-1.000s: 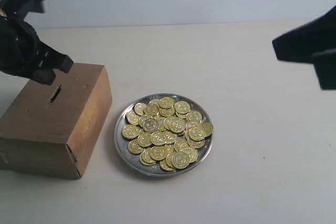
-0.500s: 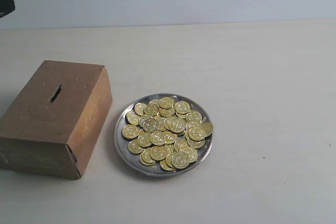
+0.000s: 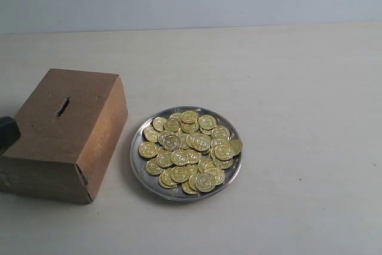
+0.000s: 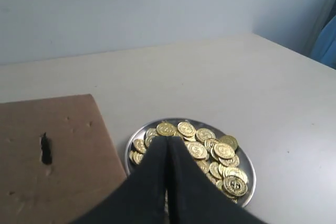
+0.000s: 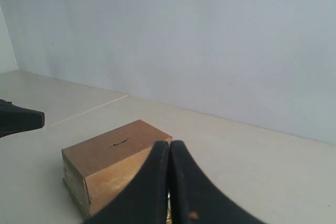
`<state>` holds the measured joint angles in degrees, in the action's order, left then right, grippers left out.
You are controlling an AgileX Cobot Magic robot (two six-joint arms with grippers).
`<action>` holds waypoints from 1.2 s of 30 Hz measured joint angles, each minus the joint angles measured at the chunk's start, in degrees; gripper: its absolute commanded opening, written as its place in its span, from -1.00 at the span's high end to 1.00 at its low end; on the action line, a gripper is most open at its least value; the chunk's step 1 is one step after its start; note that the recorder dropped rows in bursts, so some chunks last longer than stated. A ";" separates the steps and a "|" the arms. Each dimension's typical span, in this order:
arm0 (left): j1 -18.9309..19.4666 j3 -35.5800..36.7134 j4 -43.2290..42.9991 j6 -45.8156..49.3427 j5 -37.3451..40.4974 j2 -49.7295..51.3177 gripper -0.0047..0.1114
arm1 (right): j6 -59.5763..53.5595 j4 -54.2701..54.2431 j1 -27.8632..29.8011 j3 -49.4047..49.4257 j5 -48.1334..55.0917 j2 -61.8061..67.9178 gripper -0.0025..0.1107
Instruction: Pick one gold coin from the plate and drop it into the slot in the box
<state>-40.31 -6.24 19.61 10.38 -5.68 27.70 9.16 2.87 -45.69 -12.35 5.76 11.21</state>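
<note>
Left fingers point(image 4: 157, 166) are pressed tight together with nothing between them, and the right fingers point(image 5: 157, 177) are the same; only the wrist views show this. The outside view shows the whole plate point(image 3: 138, 162) of gold coins point(image 3: 191, 147) in the middle of the counter point(image 3: 298, 88), with the box point(image 3: 89, 141) just beside it on the left. The slot point(image 3: 62, 106) on top of the box runs from near to far. Wide counter lies right of the plate.
</note>
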 measured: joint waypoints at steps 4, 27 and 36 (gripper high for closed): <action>0.00 3.31 0.00 -0.53 -1.96 -0.36 0.92 | 0.00 -0.12 0.00 3.30 -3.36 -0.02 0.96; 0.00 6.09 -5.04 -1.13 -6.27 -0.36 0.92 | -4.96 0.00 0.00 12.07 -8.09 -0.02 0.96; 0.00 6.09 -5.26 -1.13 -1.81 -0.36 0.92 | -1.55 -6.33 0.00 12.07 -2.46 -0.02 0.96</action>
<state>-40.31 -0.15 14.34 9.24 -7.50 27.34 7.61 -3.47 -45.69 -0.28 3.30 11.19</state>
